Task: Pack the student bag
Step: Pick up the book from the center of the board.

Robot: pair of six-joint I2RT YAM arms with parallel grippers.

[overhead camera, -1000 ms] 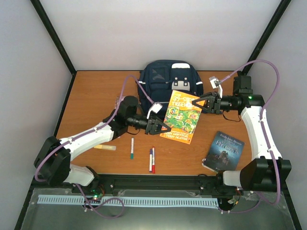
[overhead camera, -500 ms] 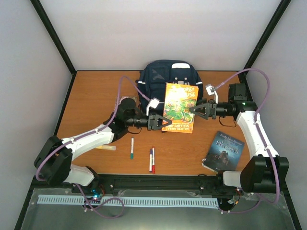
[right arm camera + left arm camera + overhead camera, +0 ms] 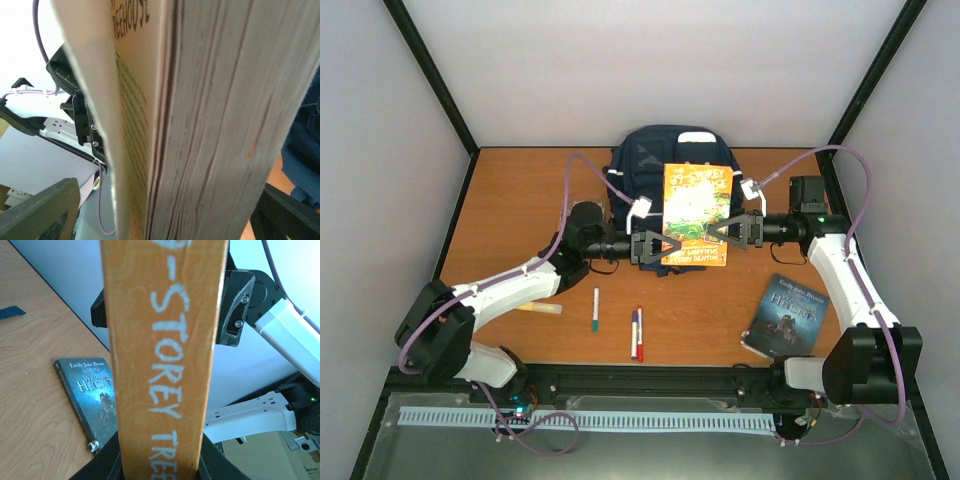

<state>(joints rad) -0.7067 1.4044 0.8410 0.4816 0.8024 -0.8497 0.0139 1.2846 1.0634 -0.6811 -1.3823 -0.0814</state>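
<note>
The left claw [image 3: 663, 246] is clamped on the spine edge of the orange book [image 3: 696, 205]. The right claw [image 3: 717, 232] is open and closing on the opposite edge, the page side. Between them the book hangs above the desk [image 3: 510, 200] at the centre of the overhead view, cover towards the camera. In the left wrist view the spine [image 3: 167, 365] runs up the middle, with dark fingers hugging it at the bottom edge. In the right wrist view the block of pages [image 3: 215, 125] fills most of the frame.

The step in hand looks like carrying this book to the student bag [image 3: 645, 160], which sits at the upper centre of the overhead view, just behind the book. I cannot tell whether its opening is unzipped.

The next move likely calls for both arms to travel together so the book does not twist. It would then be tipped so that a narrow edge leads into the bag.

The book is a thick, stiff paperback with a smooth card cover, pale lettering and rough cream pages. The bag is soft navy fabric with pale patches and will probably sag when pushed.

A dark paperback [image 3: 786, 312] lies flat at the lower right. Thin markers [image 3: 637, 333] and a pale yellow stick [image 3: 538, 309] lie at the lower left.
</note>
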